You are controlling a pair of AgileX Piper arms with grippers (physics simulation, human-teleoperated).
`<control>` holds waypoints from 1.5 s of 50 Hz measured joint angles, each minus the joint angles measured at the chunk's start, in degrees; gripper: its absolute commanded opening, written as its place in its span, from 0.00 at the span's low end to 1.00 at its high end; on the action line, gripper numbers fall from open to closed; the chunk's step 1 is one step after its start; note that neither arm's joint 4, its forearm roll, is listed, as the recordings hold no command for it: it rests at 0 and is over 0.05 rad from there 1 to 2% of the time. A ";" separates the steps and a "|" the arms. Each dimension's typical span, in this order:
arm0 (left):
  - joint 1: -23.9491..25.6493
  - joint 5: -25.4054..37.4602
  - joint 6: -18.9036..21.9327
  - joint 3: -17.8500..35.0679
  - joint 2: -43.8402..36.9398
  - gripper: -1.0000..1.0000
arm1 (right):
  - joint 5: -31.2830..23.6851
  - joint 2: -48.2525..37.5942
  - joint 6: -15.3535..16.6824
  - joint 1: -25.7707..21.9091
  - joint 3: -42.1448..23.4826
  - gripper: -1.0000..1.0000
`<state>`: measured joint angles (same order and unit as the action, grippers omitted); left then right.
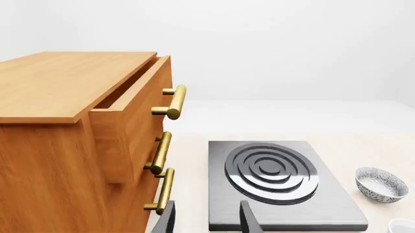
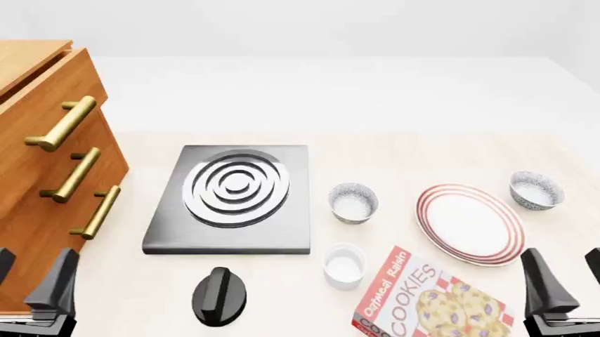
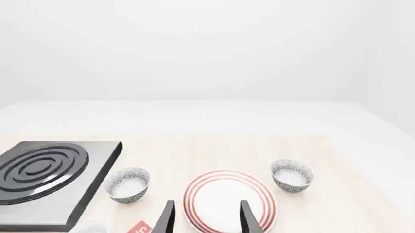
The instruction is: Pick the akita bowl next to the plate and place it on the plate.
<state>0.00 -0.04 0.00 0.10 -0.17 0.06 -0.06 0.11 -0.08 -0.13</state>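
Right gripper [image 2: 570, 281] hangs with jaws apart, akita bowl [image 2: 536, 189] off to the right, just beyond the plate [image 2: 468, 223].

glossy plate [image 2: 468, 223], wooden drawers [image 2: 38, 140], brass handles [image 2: 64, 123]

A pale wooden table [image 2: 375, 151] was set before plain white walls under soft, even light. A wooden drawer cabinet [image 2: 42, 175] with brass handles [image 2: 64, 123] was placed at its left, the top drawer [image 1: 133, 114] left slightly open.
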 measured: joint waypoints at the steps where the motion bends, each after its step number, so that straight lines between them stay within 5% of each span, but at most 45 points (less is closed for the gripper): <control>1: 0.00 -0.01 0.00 0.01 -0.03 1.00 | 0.02 0.00 0.06 -0.03 -0.02 1.00; 34: 0.00 -0.06 0.00 0.14 -0.25 1.00 | -1.60 -4.08 0.77 -1.36 -7.35 1.00; 75: 0.00 -0.07 0.00 0.15 -0.26 1.00 | 8.04 -22.30 0.66 -2.12 -15.20 1.00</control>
<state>0.00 -0.11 0.00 0.25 -0.43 8.09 -22.36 0.76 -2.20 -15.33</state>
